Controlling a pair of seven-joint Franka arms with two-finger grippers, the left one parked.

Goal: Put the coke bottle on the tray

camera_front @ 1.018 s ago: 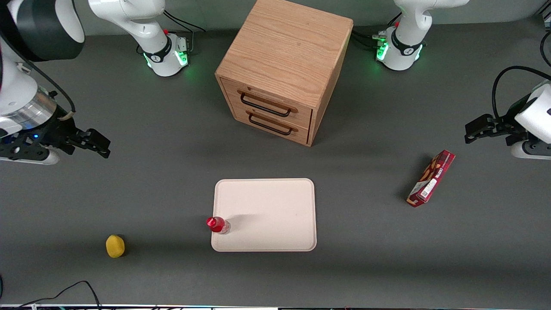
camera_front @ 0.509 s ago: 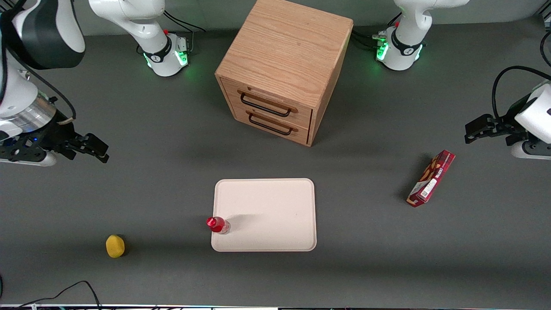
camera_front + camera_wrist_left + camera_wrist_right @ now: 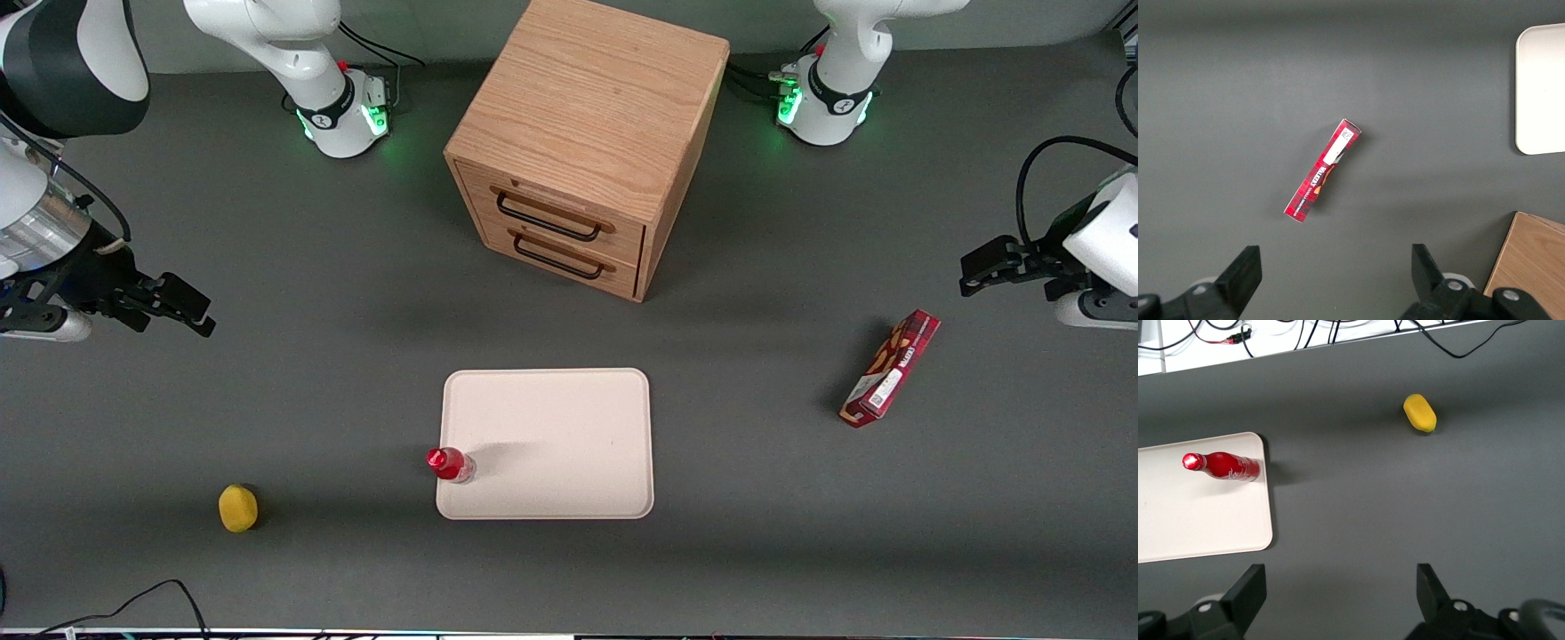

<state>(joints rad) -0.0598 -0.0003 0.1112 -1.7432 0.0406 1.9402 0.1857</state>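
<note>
Gripper [image 3: 182,307] has barely moved since the earlier frames. Fingers [image 3: 1245,590] spread wide, holding nothing, touching nothing. Coke bottle [image 3: 450,464] stands upright on the tray [image 3: 569,444], at its corner nearest the front camera on the working arm's side. Yellow lemon [image 3: 237,508] sits on the table well apart from the tray, near the front edge.

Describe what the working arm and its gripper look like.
The working arm is glossy white with a broad black band, then a silver metal ring at the wrist. A thin black cable loops along it. The gripper, over bare table at the working arm's end, is matte black and angular, with blocky black jaws standing open. Its base is white with a green light.
</note>
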